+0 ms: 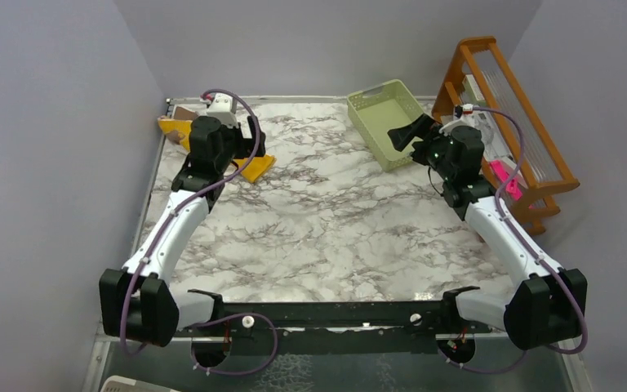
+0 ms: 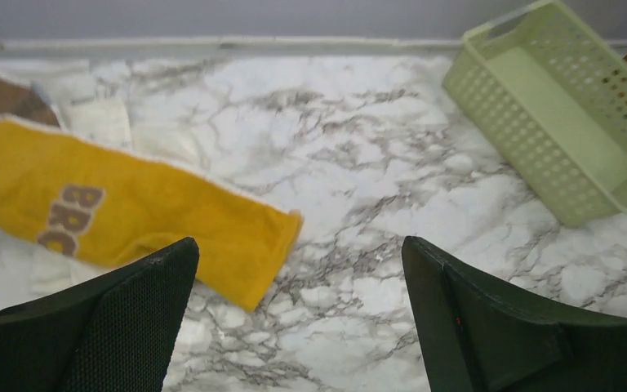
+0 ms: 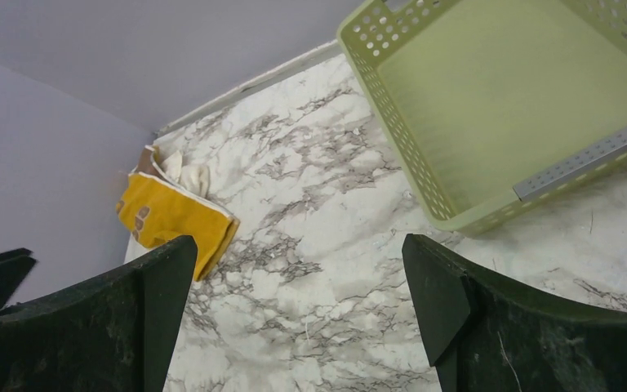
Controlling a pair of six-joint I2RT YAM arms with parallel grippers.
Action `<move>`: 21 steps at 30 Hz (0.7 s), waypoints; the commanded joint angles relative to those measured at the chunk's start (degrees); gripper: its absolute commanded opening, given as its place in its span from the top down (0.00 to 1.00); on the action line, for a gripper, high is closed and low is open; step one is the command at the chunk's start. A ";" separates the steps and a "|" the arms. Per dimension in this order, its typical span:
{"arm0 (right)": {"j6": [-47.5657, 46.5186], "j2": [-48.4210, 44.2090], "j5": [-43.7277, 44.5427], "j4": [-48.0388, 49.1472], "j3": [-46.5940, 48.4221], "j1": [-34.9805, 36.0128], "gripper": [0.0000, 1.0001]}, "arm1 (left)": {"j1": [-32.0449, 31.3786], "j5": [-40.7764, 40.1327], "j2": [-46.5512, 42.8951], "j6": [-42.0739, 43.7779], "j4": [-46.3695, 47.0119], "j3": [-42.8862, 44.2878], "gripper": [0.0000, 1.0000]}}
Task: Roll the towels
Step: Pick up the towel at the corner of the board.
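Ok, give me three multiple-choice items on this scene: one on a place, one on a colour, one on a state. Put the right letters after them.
1. Where does the mustard-yellow towel lie?
A. in the basket
B. on the table, at its far left
C. over the wooden rack

2. What colour is the basket?
A. pale green
B. red
C. black

3. How is the left gripper now?
A. shut on a towel
B. open, holding nothing
C. shut on the basket's rim

Right letters:
1 B: the top view shows it on the marble at the far left, and the basket holds nothing.
2 A: all three views show it pale green.
3 B: in the left wrist view its fingers stand wide apart with only towel and table between them.
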 commanded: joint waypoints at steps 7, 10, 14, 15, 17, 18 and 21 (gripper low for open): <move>-2.01 2.26 -5.28 4.06 -1.43 0.36 0.00 | -0.51 -27.33 15.72 -10.49 -0.87 -1.68 0.10; -2.77 2.64 -7.17 4.21 -1.06 0.38 0.00 | -0.45 -33.05 22.05 -11.32 -5.30 2.92 0.10; -3.58 2.11 -8.15 5.04 -1.62 0.38 0.00 | 0.02 -33.58 33.11 -12.94 -11.26 10.30 0.10; -3.78 1.69 -8.34 5.35 -1.89 0.38 0.00 | 0.03 -33.53 35.84 -13.47 -12.68 12.13 0.10; -4.41 1.58 -9.35 6.81 -2.90 0.37 0.00 | 0.04 -32.92 40.19 -13.75 -13.23 14.43 0.10; -4.43 1.81 -9.76 7.21 -3.10 0.34 0.00 | 0.08 -32.81 41.82 -13.85 -12.97 15.10 0.11; -4.05 2.24 -10.46 7.36 -2.93 0.38 0.00 | 0.14 -32.46 45.94 -13.83 -12.71 17.00 0.11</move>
